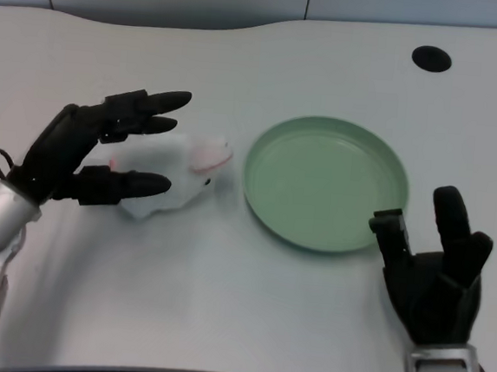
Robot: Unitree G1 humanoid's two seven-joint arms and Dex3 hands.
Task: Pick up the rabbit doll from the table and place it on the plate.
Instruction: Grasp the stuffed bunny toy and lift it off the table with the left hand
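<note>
The white rabbit doll (pixel 183 166), with a pink face patch, lies on the table just left of the plate. My left hand (pixel 95 148) reaches in from the left, its fingers stretched out straight. The upper fingers (pixel 151 108) run above the doll's far side and the thumb (pixel 127 184) is above its near side, so the doll's left end sits below them. The fingers are spread apart and do not close on the doll. The green plate (pixel 273 149) stands empty at the table's middle, a small gap from the doll's head.
My right hand (pixel 437 272) rests at the lower right, its fingers up, close to the plate's near right rim. A black round hole (pixel 431 58) is in the table at the far right. The table's back edge curves along the top.
</note>
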